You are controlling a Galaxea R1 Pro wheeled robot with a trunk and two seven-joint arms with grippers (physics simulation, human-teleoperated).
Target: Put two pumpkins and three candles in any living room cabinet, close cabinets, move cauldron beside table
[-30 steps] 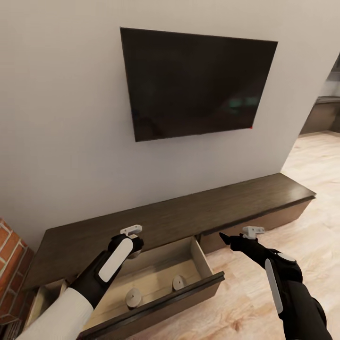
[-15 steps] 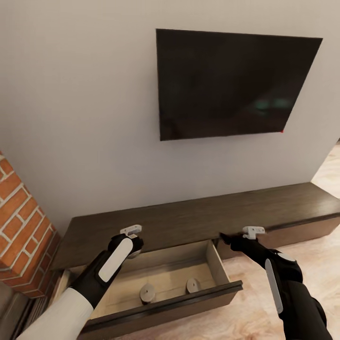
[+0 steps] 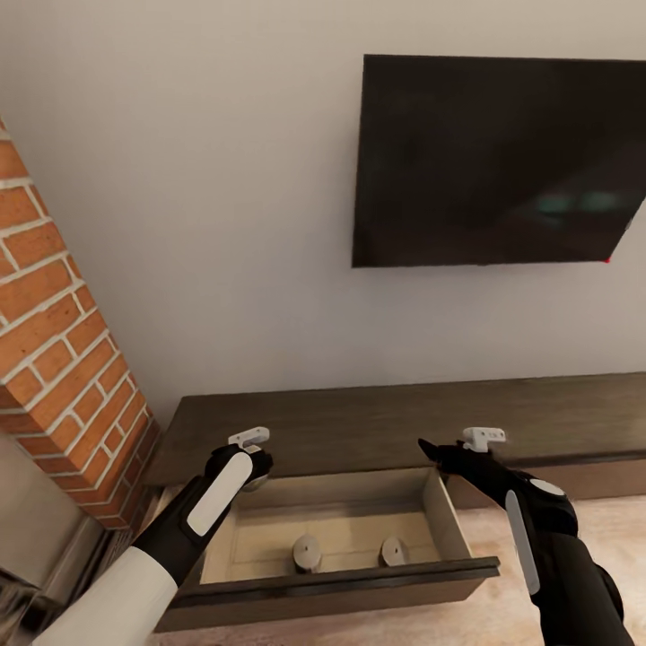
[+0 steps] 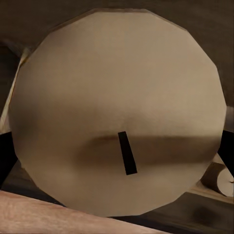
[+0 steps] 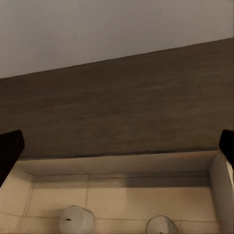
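The low dark brown cabinet (image 3: 377,417) runs along the wall, and one of its drawers (image 3: 341,579) is pulled out. Two beige candles (image 3: 306,552) (image 3: 392,550) stand upright on the drawer's pale floor. My left gripper (image 3: 256,467) hovers over the drawer's back left corner, shut on a third candle (image 4: 117,107); its round top and dark wick face the left wrist camera. Over the drawer's back right corner my right gripper (image 3: 431,451) stands open with nothing in it. The right wrist view looks down on the same two candles (image 5: 77,219) (image 5: 161,225) in the drawer.
A dark TV (image 3: 502,161) hangs on the pale wall above the cabinet. A red brick column (image 3: 54,359) stands close on the left, beside the cabinet's end. Light wood floor (image 3: 610,529) lies in front at the right.
The camera has swung left, so the cabinet and TV slid right in the picture and the brick column came in. Both arms keep their pose, and the left gripper still holds the candle.
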